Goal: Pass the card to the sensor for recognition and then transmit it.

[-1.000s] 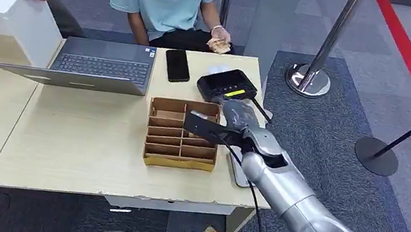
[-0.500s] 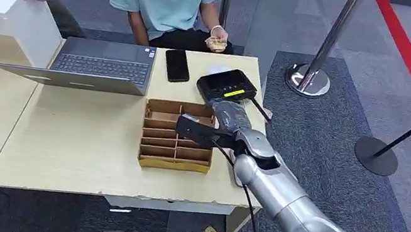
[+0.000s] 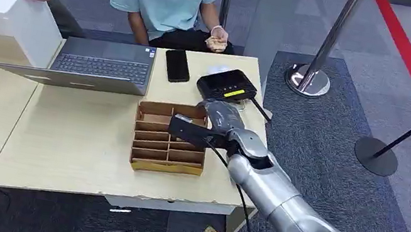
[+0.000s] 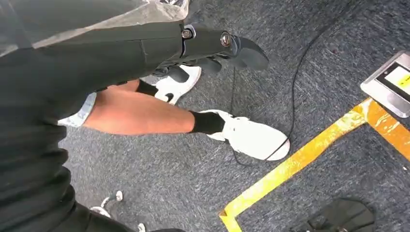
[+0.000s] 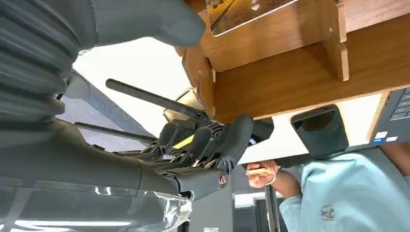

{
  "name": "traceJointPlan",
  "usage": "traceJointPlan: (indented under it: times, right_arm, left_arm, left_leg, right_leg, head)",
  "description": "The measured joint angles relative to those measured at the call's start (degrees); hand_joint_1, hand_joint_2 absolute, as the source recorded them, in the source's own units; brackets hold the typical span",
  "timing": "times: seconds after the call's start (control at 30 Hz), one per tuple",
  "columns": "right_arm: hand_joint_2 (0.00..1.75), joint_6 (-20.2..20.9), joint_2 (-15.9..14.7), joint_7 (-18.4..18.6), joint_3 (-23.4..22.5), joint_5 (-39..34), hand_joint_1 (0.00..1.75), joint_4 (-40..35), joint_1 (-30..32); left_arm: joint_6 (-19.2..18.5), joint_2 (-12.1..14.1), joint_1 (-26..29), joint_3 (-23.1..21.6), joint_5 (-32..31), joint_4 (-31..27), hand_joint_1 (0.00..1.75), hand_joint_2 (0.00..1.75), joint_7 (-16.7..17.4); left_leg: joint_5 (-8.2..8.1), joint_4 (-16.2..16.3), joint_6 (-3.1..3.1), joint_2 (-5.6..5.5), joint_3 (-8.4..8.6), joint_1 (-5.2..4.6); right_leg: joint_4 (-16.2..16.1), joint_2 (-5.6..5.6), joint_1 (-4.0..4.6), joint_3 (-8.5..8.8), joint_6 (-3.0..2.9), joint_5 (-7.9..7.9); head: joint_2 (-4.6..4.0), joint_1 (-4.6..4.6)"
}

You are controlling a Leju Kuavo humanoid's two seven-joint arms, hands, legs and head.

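Card (image 5: pixel 244 10) is seen lying in a compartment of the cardboard tray (image 3: pixel 169 141), ungrasped. Right hand (image 3: pixel 191 129) is held over the tray, fingers (image 5: pixel 227 140) curled around nothing. Fingertips should be lowered squarely onto the card's edge so the tray is not pushed.

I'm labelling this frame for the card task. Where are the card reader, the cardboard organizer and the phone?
card reader (image 3: pixel 227 85): head view, on its dark top face.
cardboard organizer (image 3: pixel 153 135): head view, on a left-side divider.
phone (image 3: pixel 177 65): head view, middle of its black screen.
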Motion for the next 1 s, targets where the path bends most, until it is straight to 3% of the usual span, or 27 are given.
traceJointPlan:
  times: [0.27,0.5,0.57,0.6,0.63,0.67,0.73,0.9,1.0]
  right_arm:
    - [1.75,3.15,-2.08,2.27,0.00,1.64,0.61,-4.85,-0.21]
    - [1.75,4.61,-2.99,3.06,0.33,2.69,0.68,-9.15,0.34]
    - [1.75,4.70,-3.12,3.10,0.50,2.80,0.80,-10.47,0.61]
    - [1.75,4.76,-3.15,3.10,0.61,2.80,1.12,-10.91,0.70]
    - [1.75,4.81,-3.21,3.10,0.74,2.82,1.17,-11.47,0.81]
    - [1.75,4.85,-3.23,3.12,0.81,2.82,1.17,-11.78,0.91]
    - [1.75,4.87,-3.30,3.12,1.01,2.91,0.94,-12.37,1.13]
    - [1.75,5.09,-3.10,3.12,1.75,3.15,0.98,-13.46,2.14]
    - [1.75,4.83,-2.67,2.84,1.97,3.12,0.86,-13.44,2.68]
  left_arm:
    - [0.00,0.00,0.47,0.00,0.37,0.00,0.00,1.75,-0.33]
    - [0.15,0.00,0.53,0.00,0.42,0.00,0.00,1.75,-0.44]
    - [0.17,0.00,0.53,0.00,0.42,0.00,0.00,1.75,-0.44]
    - [0.17,0.00,0.51,0.00,0.42,0.00,0.00,1.75,-0.44]
    - [0.17,0.00,0.51,0.00,0.42,0.00,0.00,1.75,-0.44]
    - [0.17,0.00,0.51,0.00,0.42,0.00,0.00,1.75,-0.44]
    - [0.17,0.00,0.50,0.00,0.44,0.00,0.00,1.75,-0.44]
    - [0.17,-0.02,0.38,0.00,0.42,0.00,0.00,1.75,-0.44]
    - [0.15,-0.04,0.36,0.00,0.37,0.00,0.00,1.75,-0.44]
  left_leg:
    - [0.00,0.01,0.00,0.00,-0.01,0.00]
    - [0.00,0.00,0.00,0.00,-0.03,0.00]
    - [0.00,0.00,0.00,0.00,-0.03,0.00]
    - [0.00,0.00,0.00,0.00,-0.03,0.00]
    - [0.00,0.00,0.00,0.00,-0.03,0.00]
    - [0.00,0.00,0.00,0.00,-0.03,0.00]
    - [0.00,0.00,0.00,0.00,-0.03,0.00]
    - [0.00,0.00,0.00,0.00,-0.04,0.00]
    - [0.00,0.00,0.00,0.00,-0.04,0.00]
  right_leg:
    - [0.00,0.00,0.00,-0.02,0.00,0.00]
    - [0.00,0.00,0.00,-0.04,0.00,0.00]
    - [0.00,0.00,0.00,-0.04,0.00,0.00]
    - [0.00,0.00,0.00,-0.03,0.00,0.00]
    - [0.00,0.00,0.00,-0.03,0.00,0.00]
    - [0.00,0.00,0.00,-0.02,0.00,0.00]
    - [0.00,0.00,0.00,-0.02,0.00,0.00]
    - [0.00,0.00,0.00,-0.02,0.00,0.00]
    - [0.00,0.00,0.00,-0.02,0.00,0.00]
  head:
    - [0.00,0.00]
    - [0.00,0.00]
    - [0.00,0.00]
    - [0.00,0.00]
    - [0.00,0.00]
    - [0.00,0.00]
    - [0.00,0.02]
    - [0.00,0.02]
    - [0.00,0.00]
